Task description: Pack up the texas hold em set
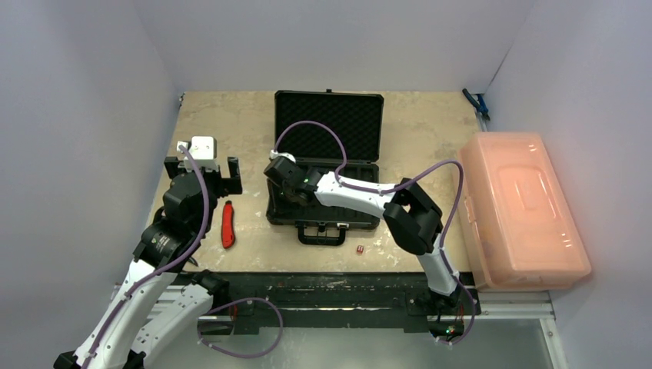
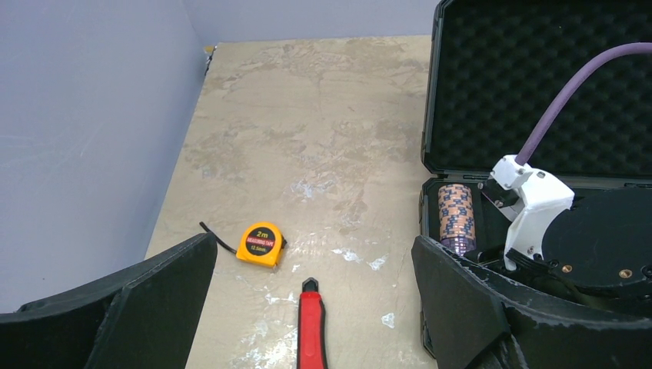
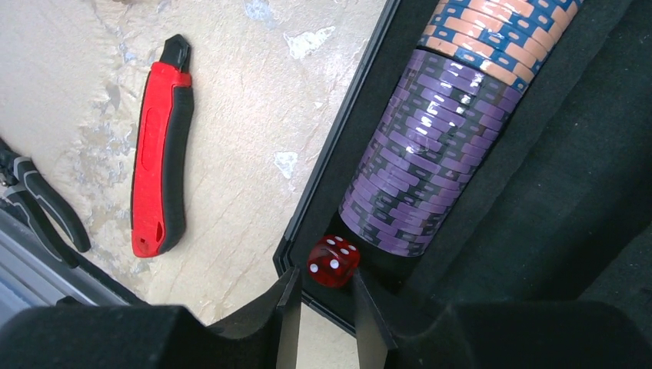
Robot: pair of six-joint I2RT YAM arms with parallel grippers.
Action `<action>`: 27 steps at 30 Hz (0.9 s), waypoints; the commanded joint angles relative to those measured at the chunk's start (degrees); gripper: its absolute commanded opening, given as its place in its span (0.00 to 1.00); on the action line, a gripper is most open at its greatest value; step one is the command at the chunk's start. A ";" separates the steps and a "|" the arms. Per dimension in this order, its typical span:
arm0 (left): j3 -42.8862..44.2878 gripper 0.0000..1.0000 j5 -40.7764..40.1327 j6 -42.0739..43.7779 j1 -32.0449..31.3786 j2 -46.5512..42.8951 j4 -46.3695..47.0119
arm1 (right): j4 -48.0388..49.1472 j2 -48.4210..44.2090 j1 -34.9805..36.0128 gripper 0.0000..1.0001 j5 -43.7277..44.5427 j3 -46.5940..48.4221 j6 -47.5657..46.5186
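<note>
Your right gripper (image 3: 324, 296) was down in the near left corner of the black briefcase (image 1: 361, 219), which lay open in the middle of the table (image 1: 231, 123) with its foam-lined lid (image 1: 329, 123) standing at the far side. One red die (image 3: 333, 261) sat in that corner of the moulded tray, at the near end of a row of purple chips (image 3: 415, 177) lying on edge in a channel. Orange-and-blue chips (image 3: 500, 23) carried the row on toward the far end. The die lay right at the fingertips (image 3: 369, 315), between them, and your jaws stood a little apart. A thin gap showed on the side by the case wall, so the die was not pinched. Whether the other finger touched it you could not tell from the wrist view.

Your left gripper (image 2: 314, 257) hung above the table to the left of the case with its jaws spread wide and nothing between them. Below it lay a red-handled knife (image 2: 311, 330), just left of the case. An orange tape measure (image 2: 261, 244) lay a little farther off and to the left.

A second die (image 1: 360, 249) lay loose on the table on the near side of the case, just right of its handle (image 1: 321, 233). A translucent pink bin (image 1: 523, 207), lid on, stood at the right edge of the table, well apart from the case.
</note>
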 commanded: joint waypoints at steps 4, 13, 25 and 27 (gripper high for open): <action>0.20 1.00 0.27 -0.28 -0.11 0.11 1.93 | 1.30 -0.01 0.17 0.37 -1.58 1.40 -0.63; 0.19 1.00 0.28 -0.28 -0.11 0.47 2.17 | 0.32 -1.12 0.22 0.49 0.43 1.00 -0.54; 0.31 1.00 -1.50 -0.54 -0.08 1.19 2.17 | 0.30 -5.11 0.26 0.58 0.04 -0.11 -1.56; 0.26 1.00 -1.90 -0.51 -0.11 1.11 2.19 | 0.04 -6.16 0.30 0.60 0.32 -0.08 -1.81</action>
